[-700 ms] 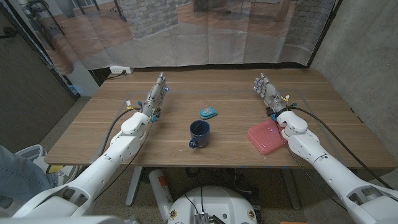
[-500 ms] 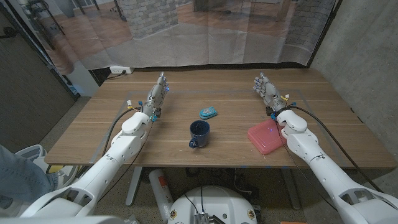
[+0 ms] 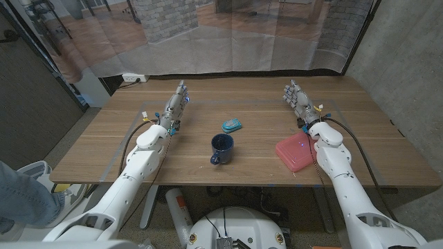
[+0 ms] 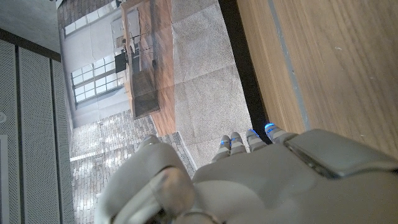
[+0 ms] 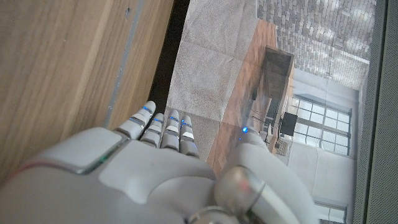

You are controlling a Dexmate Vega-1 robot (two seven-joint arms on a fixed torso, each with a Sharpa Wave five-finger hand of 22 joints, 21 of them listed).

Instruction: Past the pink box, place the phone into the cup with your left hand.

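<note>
left hand [image 3: 174,109] fingers straight, holding nothing | phone [image 3: 232,126] lies on the tabletop [image 3: 104,149] to that hand's right, just behind the cup [image 3: 221,147], long side across | right hand [image 3: 297,100] open, farther off

Head camera: high, looking down over the brown wooden table [image 3: 242,149]; wrist cameras: close behind each hand, sharing its far edge
</note>
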